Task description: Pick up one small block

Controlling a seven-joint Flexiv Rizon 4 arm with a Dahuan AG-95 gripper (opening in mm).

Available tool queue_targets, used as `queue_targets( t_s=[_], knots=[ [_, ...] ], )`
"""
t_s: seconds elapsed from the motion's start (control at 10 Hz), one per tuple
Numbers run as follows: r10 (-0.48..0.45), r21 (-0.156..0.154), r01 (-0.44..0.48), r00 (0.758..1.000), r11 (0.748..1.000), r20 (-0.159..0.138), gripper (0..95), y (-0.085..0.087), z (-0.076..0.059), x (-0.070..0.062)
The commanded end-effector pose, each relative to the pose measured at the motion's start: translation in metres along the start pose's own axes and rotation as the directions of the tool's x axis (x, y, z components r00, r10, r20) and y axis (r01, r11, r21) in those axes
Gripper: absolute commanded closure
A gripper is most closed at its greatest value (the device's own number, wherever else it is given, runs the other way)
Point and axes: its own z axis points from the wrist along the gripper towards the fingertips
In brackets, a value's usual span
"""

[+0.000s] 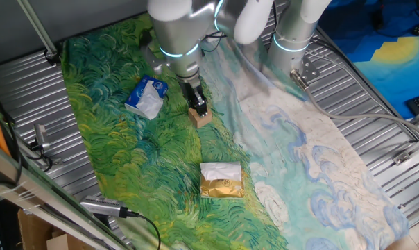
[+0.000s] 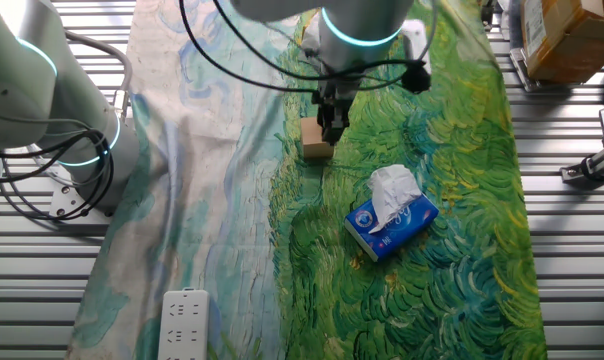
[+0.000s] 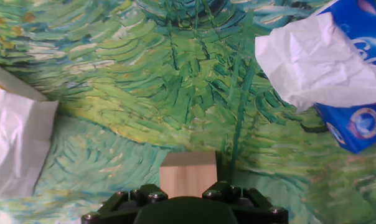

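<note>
Item: small wooden block [image 1: 202, 117], plain light-brown cube. Location: on the green-swirled painted cloth [image 1: 126, 160] covering the tabletop, between the blue-and-white tissue packet [image 1: 146, 97] and the gold-and-white flat packet [image 1: 221, 180], apart from both.

Item: claw [image 1: 198, 105]. I have it low over the block, fingers dark and vertical. From both fixed views the fingers come down at the block; in the hand view the block shows centred right ahead of the claw body. Whether the fingers are pressing the block's sides, merely straddling it or still above it, I cannot tell; the tips are hidden in every view.

Step in hand, as I judge it: reaching for the block or closing on it, lift not yet made; the block looks to be resting on the cloth.

Handling notes, my own:
- Keep the block centred between the fingers before closing, so neither one shoves it sideways.
- Go low enough to grip the flat side faces, not the top edges.
- Close squarely; a cube gripped on its corners may twist.
- Watch that the fingertips do not pinch the cloth.
- Lift straight up, slowly.

Also present: white power strip [image 2: 185, 323] at the cloth's pale end, well apart.
</note>
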Motion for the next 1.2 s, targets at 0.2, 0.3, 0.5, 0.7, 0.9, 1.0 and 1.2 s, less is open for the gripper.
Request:
queue_targets(
  t_s=[0.2, 0.3, 0.5, 0.7, 0.9, 1.0, 1.2],
  knots=[
    [-0.003, 0.005, 0.003, 1.0, 1.0, 0.015, 38.0, -0.001, 0.015, 0.001],
    [-0.011, 0.013, 0.011, 1.0, 1.0, 0.017, 38.0, -0.002, 0.018, 0.001],
    [-0.034, 0.015, 0.033, 0.999, 0.999, 0.042, 38.0, -0.002, 0.021, 0.001],
    [-0.052, 0.022, 0.051, 0.998, 0.998, 0.041, 38.0, -0.006, 0.013, 0.0],
    [-0.065, 0.023, 0.064, 0.996, 0.998, 0.058, 38.0, -0.006, 0.007, -0.001],
    [-0.067, 0.022, 0.066, 0.995, 0.998, 0.068, 38.0, -0.006, 0.011, -0.001],
    [-0.063, 0.021, 0.062, 0.995, 0.998, 0.073, 38.0, -0.006, 0.018, 0.0]
  ],
)
